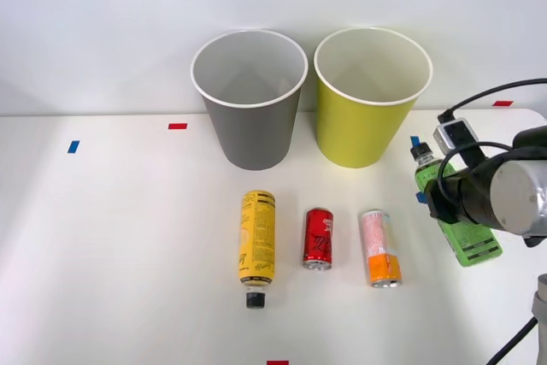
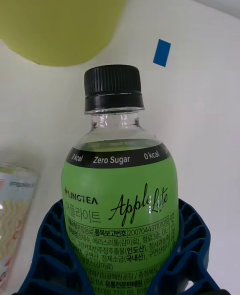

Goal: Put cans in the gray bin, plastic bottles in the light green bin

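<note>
Front view puts the green bottle [image 1: 466,241] at 3 o'clock above the table [image 1: 111,245], long axis running 11 to 5, black cap [image 1: 420,154] toward the light green bin [image 1: 371,96]. Right gripper [image 2: 120,255] pinches its body between blue ribbed fingers [image 2: 50,245]. Its label reads "LINGTEA", "Apple Lite", "Zero Sugar", "0 kcal". Toward 9 lie the pink-and-orange can [image 1: 379,248], red can [image 1: 318,238] and yellow bottle [image 1: 256,245], cap at 6. Gray bin [image 1: 249,96] stands at 12.
</note>
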